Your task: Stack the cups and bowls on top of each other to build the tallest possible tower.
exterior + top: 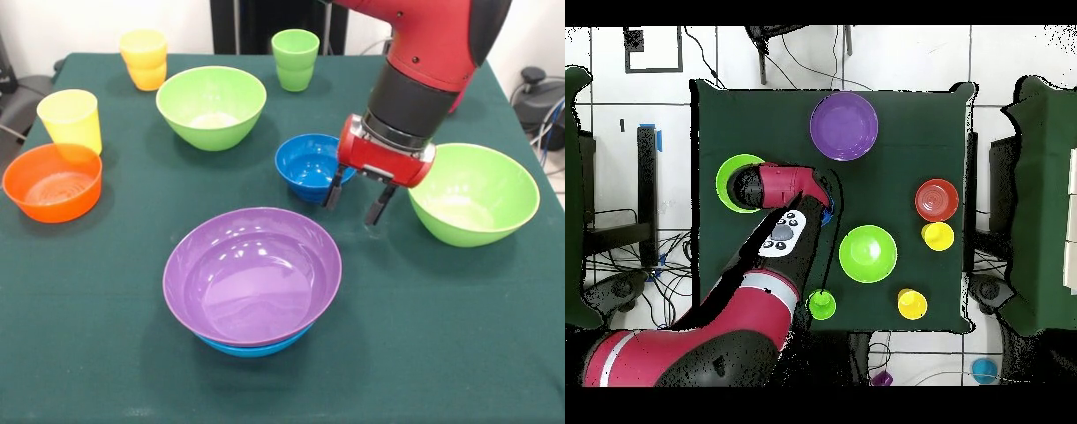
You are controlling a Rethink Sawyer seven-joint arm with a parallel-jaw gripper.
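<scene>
A wide purple bowl [252, 276] [844, 125] sits nested in a large blue bowl [256, 347] at the table's near middle. Behind it stands a small blue bowl [307, 164]. My gripper [356, 199] hangs open and empty just right of that bowl, its left finger [334, 189] close to the rim. A light green bowl [474, 193] [738, 183] lies to its right, another [212, 106] [868, 253] at the back. The orange bowl [53, 182] [937, 199] and yellow cup [71, 119] [938, 236] are at the left. Orange-yellow cup [144, 58] [912, 303] and green cup [296, 59] [822, 304] stand at the rear.
The green cloth table [441, 336] ends close behind the rear cups. In the overhead view my arm [780, 235] covers the gripper, most of the small blue bowl and part of one green bowl.
</scene>
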